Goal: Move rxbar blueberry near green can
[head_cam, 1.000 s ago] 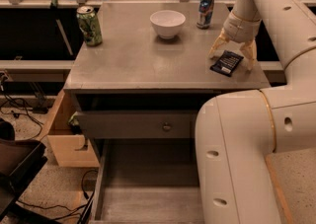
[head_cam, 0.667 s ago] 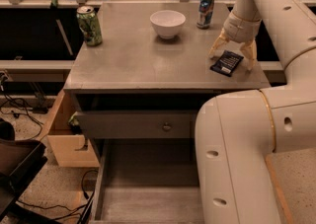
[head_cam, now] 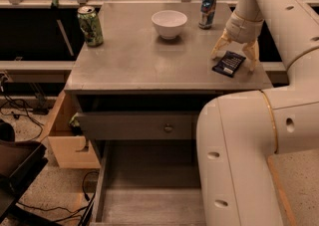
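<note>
The rxbar blueberry (head_cam: 229, 63) is a dark navy flat wrapper with a white end, lying on the grey table (head_cam: 134, 60) near its right front edge. My gripper (head_cam: 235, 56) hangs over the bar with its pale fingers (head_cam: 218, 49) spread open, one on each side of the bar. The green can (head_cam: 90, 26) stands upright at the table's far left corner, far from the bar.
A white bowl (head_cam: 169, 23) sits at the table's back middle. A slim blue and white can (head_cam: 207, 9) stands behind my gripper. A drawer (head_cam: 149, 180) below the table is pulled open. A wooden box (head_cam: 65, 140) and cables lie on the floor at left.
</note>
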